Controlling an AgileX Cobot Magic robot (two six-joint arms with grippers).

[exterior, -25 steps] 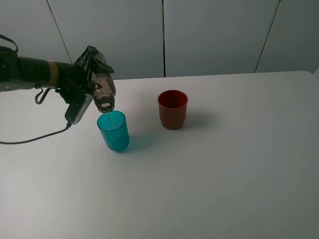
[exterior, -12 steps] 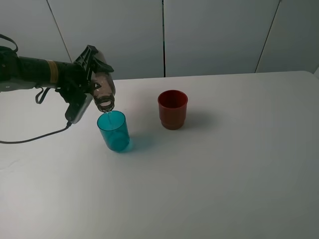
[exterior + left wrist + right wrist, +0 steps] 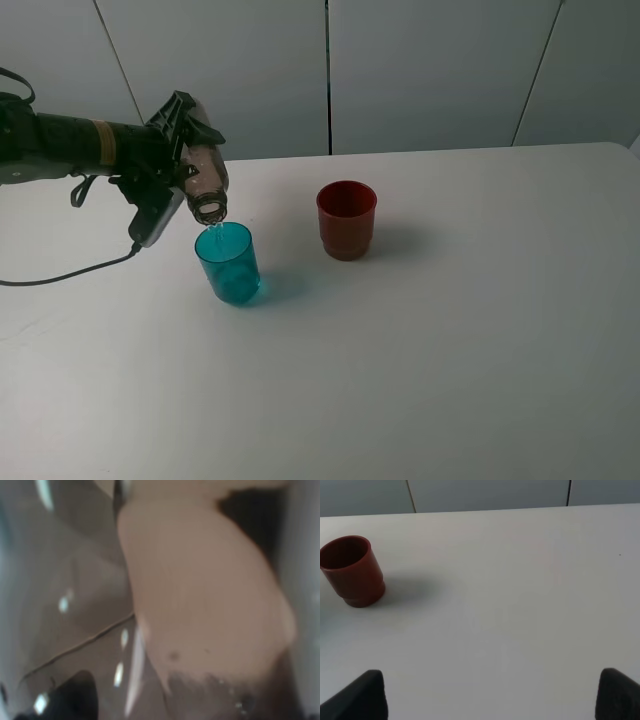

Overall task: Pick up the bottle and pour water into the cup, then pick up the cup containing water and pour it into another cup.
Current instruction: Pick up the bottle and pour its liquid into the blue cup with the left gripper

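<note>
Holding the bottle (image 3: 208, 187) across its body, the left gripper (image 3: 186, 158) has its fingers clamped on it in the high view. The bottle is slim, smoky transparent plastic. Its long axis slants downward, with the mouth lowest, just above the rim of the cup (image 3: 228, 263). The cup is a smooth translucent teal tumbler, upright on the white table (image 3: 450, 350). Another cup (image 3: 346, 219), opaque dark red with a stepped base, stands apart to its right.

Left wrist view: the blurred bottle wall fills the picture, and the fingers cannot be made out.

Right wrist view: the right gripper (image 3: 492, 700) has its fingers (image 3: 367, 697) spread wide above the table, well apart from another cup.
</note>
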